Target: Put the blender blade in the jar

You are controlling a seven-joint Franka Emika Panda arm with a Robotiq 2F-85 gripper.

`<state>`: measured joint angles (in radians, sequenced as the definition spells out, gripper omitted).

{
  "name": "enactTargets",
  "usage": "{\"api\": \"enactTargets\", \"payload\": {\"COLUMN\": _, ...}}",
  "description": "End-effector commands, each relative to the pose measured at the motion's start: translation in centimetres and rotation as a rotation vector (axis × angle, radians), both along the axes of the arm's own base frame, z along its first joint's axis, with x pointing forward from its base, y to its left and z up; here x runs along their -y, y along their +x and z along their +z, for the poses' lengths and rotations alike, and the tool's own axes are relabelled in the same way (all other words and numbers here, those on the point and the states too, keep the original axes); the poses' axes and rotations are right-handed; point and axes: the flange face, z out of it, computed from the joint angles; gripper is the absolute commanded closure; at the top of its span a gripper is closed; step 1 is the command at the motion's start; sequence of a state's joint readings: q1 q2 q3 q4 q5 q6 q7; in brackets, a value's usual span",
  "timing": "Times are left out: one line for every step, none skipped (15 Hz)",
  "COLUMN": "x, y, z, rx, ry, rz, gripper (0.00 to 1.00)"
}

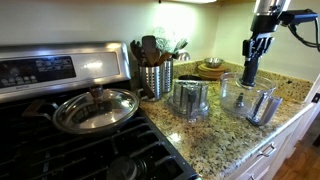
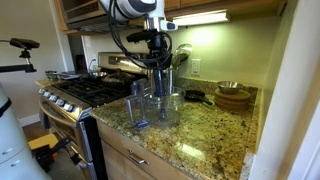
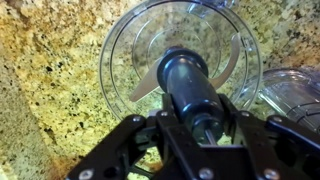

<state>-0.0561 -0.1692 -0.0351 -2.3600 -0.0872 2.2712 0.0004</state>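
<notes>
My gripper (image 1: 255,47) is shut on the narrow top of the blender blade (image 1: 249,72), a dark spindle hanging upright. The blade's lower end is over the clear jar (image 1: 238,97), at about rim height; the jar stands on the granite counter with its handle toward the counter edge. Both exterior views show this, with the gripper (image 2: 158,47), blade (image 2: 160,75) and jar (image 2: 165,106). In the wrist view the fingers (image 3: 197,128) clamp the spindle (image 3: 186,80). Its two grey wings spread above the jar's round opening (image 3: 125,50).
A silvery ribbed cylinder (image 1: 190,99) stands next to the jar. A steel utensil holder (image 1: 155,79) with utensils is behind it. A lidded pan (image 1: 95,110) sits on the stove. A steel bowl on round wooden boards is at the back by the wall. The counter edge (image 1: 265,140) is near.
</notes>
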Motion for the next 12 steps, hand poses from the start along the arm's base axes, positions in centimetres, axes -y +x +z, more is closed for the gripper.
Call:
{"api": "enactTargets", "payload": {"x": 0.4, "y": 0.5, "z": -0.5, "rx": 0.013, "ry": -0.020, "rz": -0.008, "gripper": 0.79}}
{"api": "enactTargets", "payload": {"x": 0.3, "y": 0.6, "z": -0.8, "rx": 0.013, "ry": -0.014, "rz": -0.007, "gripper": 0.79}}
{"api": "enactTargets", "payload": {"x": 0.3, "y": 0.7, "z": -1.1, "rx": 0.012, "ry": -0.011, "rz": -0.005, "gripper": 0.79}}
{"api": "enactTargets", "payload": {"x": 0.3, "y": 0.8, "z": -1.4, "rx": 0.013, "ry": -0.009, "rz": -0.005, "gripper": 0.79}}
{"api": "enactTargets", "payload": {"x": 0.3, "y": 0.9, "z": -1.7, "rx": 0.014, "ry": -0.007, "rz": -0.003, "gripper": 0.79}}
{"api": "enactTargets", "payload": {"x": 0.3, "y": 1.0, "z": -2.0, "rx": 0.014, "ry": -0.006, "rz": -0.002, "gripper": 0.79}}
{"api": "enactTargets", "payload": {"x": 0.3, "y": 1.1, "z": -2.3, "rx": 0.014, "ry": -0.004, "rz": -0.002, "gripper": 0.79}}
{"api": "enactTargets", "payload": {"x": 0.3, "y": 1.2, "z": -2.5, "rx": 0.014, "ry": -0.004, "rz": -0.002, "gripper": 0.79}}
{"api": "enactTargets", "payload": {"x": 0.3, "y": 1.3, "z": -2.8, "rx": 0.013, "ry": -0.003, "rz": -0.002, "gripper": 0.79}}
{"api": "enactTargets", "payload": {"x": 0.3, "y": 1.3, "z": -3.0, "rx": 0.011, "ry": -0.003, "rz": -0.003, "gripper": 0.79}}
{"api": "enactTargets", "payload": {"x": 0.3, "y": 1.3, "z": -3.3, "rx": 0.008, "ry": -0.002, "rz": -0.003, "gripper": 0.79}}
{"api": "enactTargets", "payload": {"x": 0.3, "y": 1.3, "z": -3.6, "rx": 0.005, "ry": -0.001, "rz": -0.005, "gripper": 0.79}}
